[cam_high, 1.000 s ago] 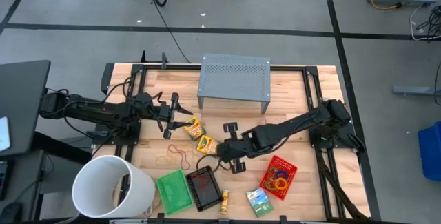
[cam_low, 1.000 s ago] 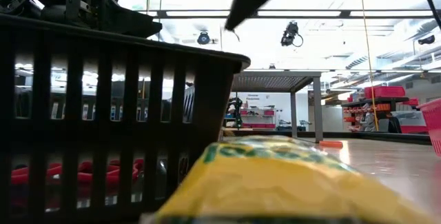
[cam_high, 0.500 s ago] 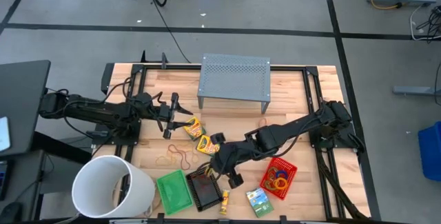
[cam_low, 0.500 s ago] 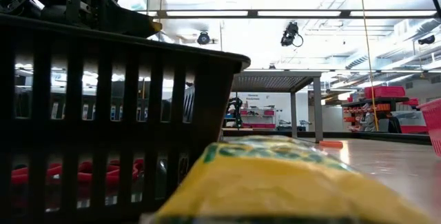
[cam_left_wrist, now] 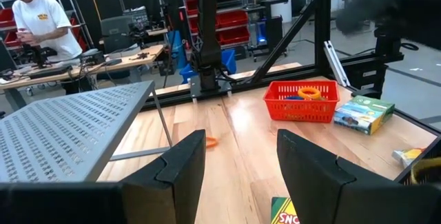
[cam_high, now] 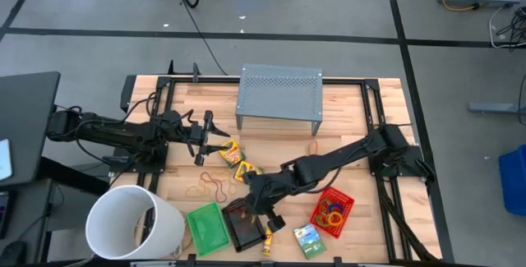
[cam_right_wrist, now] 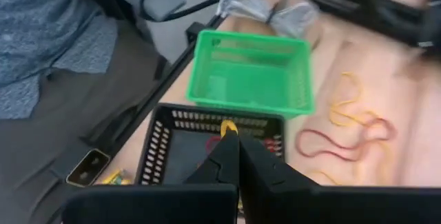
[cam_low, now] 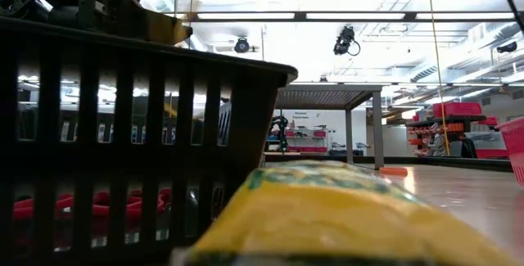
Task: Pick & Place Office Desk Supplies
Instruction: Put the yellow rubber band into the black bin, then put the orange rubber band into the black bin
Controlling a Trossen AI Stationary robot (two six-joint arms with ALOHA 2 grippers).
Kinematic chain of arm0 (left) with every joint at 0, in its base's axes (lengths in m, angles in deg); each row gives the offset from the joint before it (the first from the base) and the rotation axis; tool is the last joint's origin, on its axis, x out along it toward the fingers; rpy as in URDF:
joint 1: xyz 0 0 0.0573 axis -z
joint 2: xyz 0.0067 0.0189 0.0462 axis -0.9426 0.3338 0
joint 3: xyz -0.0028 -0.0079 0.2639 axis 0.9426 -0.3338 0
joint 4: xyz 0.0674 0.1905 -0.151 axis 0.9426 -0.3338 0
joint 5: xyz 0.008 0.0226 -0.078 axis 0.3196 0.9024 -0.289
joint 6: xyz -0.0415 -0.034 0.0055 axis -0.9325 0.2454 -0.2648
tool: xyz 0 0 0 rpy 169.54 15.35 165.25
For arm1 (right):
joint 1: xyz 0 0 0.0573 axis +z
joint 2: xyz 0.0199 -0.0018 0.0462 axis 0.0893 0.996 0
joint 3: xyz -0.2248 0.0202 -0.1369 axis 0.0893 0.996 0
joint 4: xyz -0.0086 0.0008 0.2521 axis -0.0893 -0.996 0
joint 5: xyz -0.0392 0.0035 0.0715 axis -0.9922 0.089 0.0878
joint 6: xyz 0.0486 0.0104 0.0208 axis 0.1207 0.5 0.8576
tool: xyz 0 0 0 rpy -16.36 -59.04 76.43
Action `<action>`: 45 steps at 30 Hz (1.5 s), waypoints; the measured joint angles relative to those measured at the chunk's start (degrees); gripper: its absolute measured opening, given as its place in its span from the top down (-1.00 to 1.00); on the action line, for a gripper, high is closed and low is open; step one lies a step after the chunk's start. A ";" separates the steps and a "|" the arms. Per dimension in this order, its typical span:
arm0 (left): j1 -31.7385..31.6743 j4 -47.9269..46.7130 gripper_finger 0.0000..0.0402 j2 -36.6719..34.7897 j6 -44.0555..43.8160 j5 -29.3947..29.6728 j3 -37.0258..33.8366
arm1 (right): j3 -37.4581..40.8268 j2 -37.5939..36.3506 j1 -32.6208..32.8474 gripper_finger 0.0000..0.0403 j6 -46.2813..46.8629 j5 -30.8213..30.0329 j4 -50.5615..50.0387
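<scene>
Right gripper (cam_high: 246, 207) has swung from mid-worktop toward the front edge, over the black tray (cam_right_wrist: 207, 145), fingers pinched on a thin yellow thing (rubber band, probably). Release it low and centred. Left gripper (cam_high: 212, 149) waits near the left edge, fingers parted and empty beside a crayon box (cam_high: 231, 152).

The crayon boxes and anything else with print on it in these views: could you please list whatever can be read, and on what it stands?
"SN": dark letters, cut off by the picture's edge, on the crayon box between the left gripper's fingers.
Box beside the red tray: printing too small to read.
Yellow packet close to the low camera: green print too blurred to read.
Person's white shirt: small mark, unreadable.
</scene>
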 joint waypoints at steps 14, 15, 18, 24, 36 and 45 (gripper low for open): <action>0.00 -1.01 0.08 0.00 0.02 0.39 0.00 | 0.03 5.53 -1.68 0.77 3.35 1.98 -0.92; 0.00 -1.10 0.08 0.00 0.01 0.39 0.00 | 0.01 5.53 -1.65 0.70 3.77 1.13 -1.62; 0.00 -1.22 0.08 0.00 0.00 0.39 0.00 | 0.00 5.53 -1.67 0.44 4.88 -3.76 -5.38; 0.02 -1.29 0.08 0.00 -0.22 0.39 0.00 | 0.00 5.53 -2.05 -0.01 8.53 -11.24 -12.95; 0.04 -1.81 0.08 0.00 -0.24 0.07 0.00 | 0.00 5.51 -3.85 0.00 18.56 -19.50 -37.72; 0.07 -1.88 0.08 0.00 -0.26 -0.87 -0.01 | 0.00 5.42 -4.91 0.02 9.75 -8.98 -15.46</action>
